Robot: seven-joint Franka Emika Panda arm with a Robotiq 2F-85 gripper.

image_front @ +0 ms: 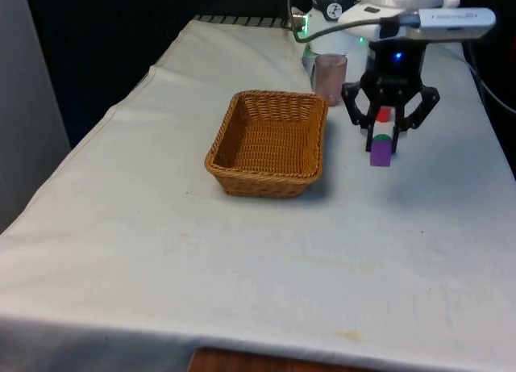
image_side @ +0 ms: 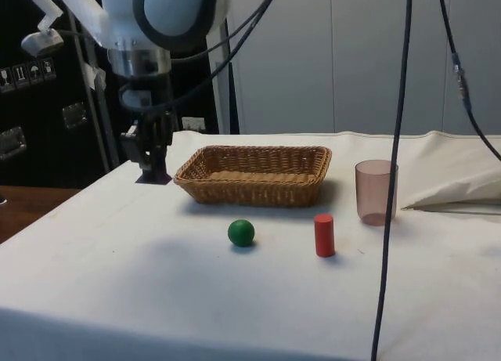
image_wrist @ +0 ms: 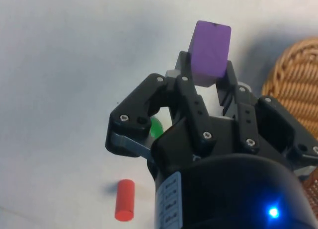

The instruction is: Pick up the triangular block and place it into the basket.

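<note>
Black two-finger gripper, its fingers closed to a narrow gap on the purple solid block, which they grip on two opposite flat faces near its upper end; most of the block projects beyond the fingertips. In the front view the block hangs well above the white cloth-covered worktop, beside the rectangular woven wicker basket on the front view's right and apart from it. The side view places the gripper just beyond the basket's end wall. The block appears rigid, light and smooth-faced, so a grip across parallel faces should hold; whether its form is triangular cannot be judged from these views. Also on the worktop: a small green ball, a short red cylinder standing upright, and a translucent pinkish plastic cup. No brand, label or legible writing appears on the block or basket.
</note>
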